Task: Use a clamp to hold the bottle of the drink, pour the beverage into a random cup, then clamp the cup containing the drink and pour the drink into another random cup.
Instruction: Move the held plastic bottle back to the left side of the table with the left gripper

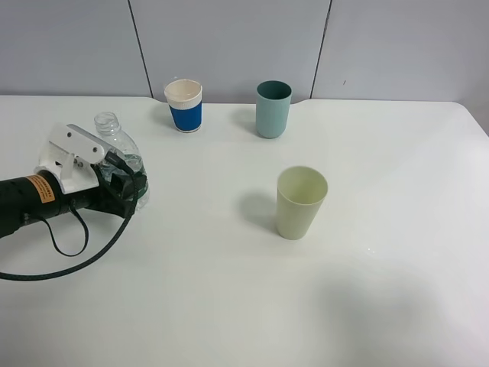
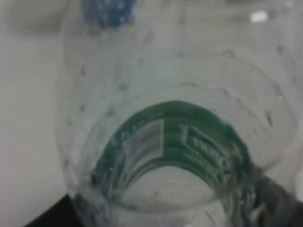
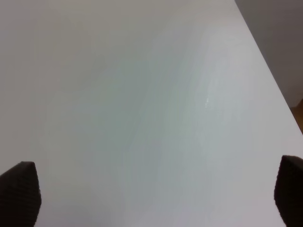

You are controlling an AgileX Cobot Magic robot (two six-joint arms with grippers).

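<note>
I see my left gripper point(image 1: 124, 182) pinching the bottle point(image 1: 113, 131), well left of the pale green cup point(image 1: 300, 202); my right gripper point(image 3: 156, 196) gapes wide.

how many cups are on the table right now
3. A blue-and-white paper cup stands at the back left, a teal cup at the back middle, and a pale green cup nearer the front, about centre. None appears to be hidden.
</note>
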